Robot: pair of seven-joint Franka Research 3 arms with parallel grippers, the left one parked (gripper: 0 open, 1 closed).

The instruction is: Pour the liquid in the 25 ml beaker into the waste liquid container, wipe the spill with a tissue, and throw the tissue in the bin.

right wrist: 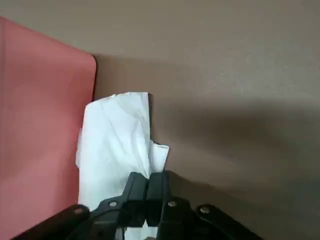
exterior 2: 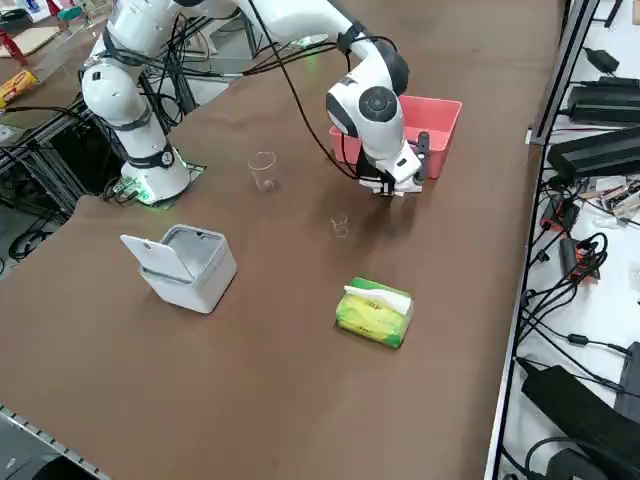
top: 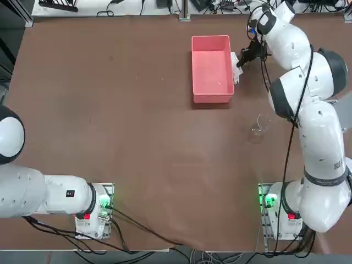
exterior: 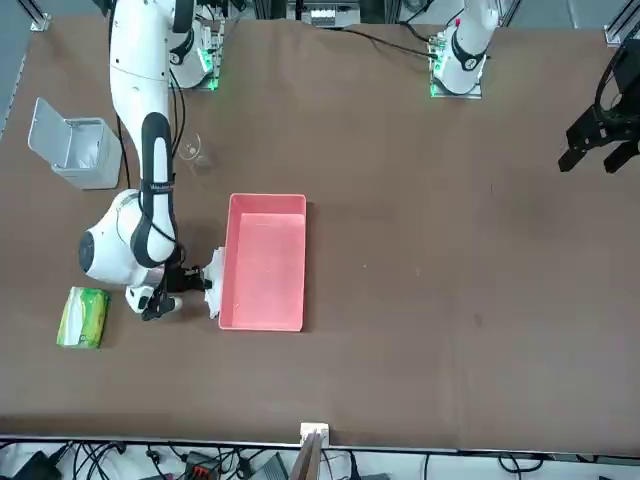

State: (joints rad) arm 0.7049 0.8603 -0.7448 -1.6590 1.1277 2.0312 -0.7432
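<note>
Pinching the white tissue (right wrist: pixel 117 145) between closed fingers (right wrist: pixel 136 186) — right gripper (right wrist: pixel 147 185) hanging low over the table (top: pixel 121 110), just beside the long outer wall of the pink tray (top: pixel 212 69). Tissue hanging crumpled from the fingers, close against that wall. Tray sitting empty as far as can be told, no liquid showing on its floor. Standing apart nearer the robot's base: the tiny beaker (exterior 2: pixel 340 226) upright, and the larger glass beaker (exterior 2: pixel 263 170) — contents of either too faint to tell. Resting further off by the table's right edge, the grey bin (exterior 2: pixel 190 265) with lid flipped open, inside looking empty. Lying nearby, the green tissue pack (exterior 2: pixel 374 312).
</note>
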